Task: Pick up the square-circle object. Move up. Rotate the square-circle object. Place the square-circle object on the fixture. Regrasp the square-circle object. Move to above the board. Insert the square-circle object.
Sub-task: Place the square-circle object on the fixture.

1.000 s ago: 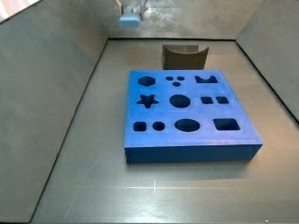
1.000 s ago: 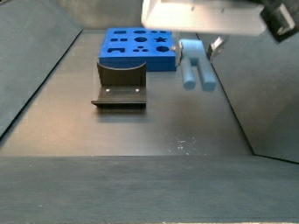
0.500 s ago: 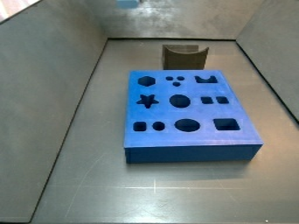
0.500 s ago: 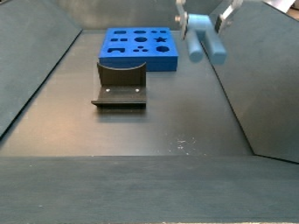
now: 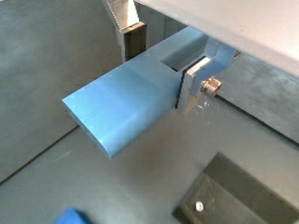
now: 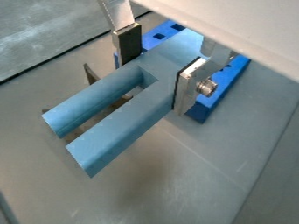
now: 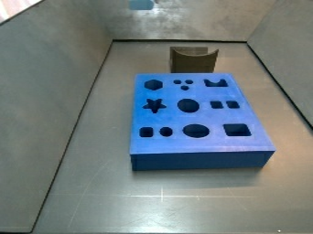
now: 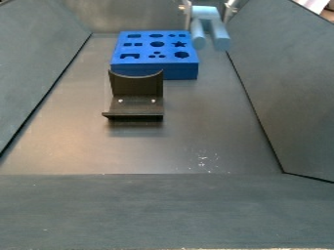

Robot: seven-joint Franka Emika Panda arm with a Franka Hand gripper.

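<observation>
Fingers (image 6: pixel 191 81) of my gripper (image 6: pixel 158 59) clamp the square-circle object (image 6: pixel 111 118), held high in the air near the board's (image 8: pixel 154 53) far corner in a side view. I see the fixture (image 8: pixel 133 91) resting on the tabletop (image 8: pixel 183 137), just beside the board.

soft even light, faint shadows, low-resolution frames, claw (image 5: pixel 162 59) close-up slightly blurred.
</observation>
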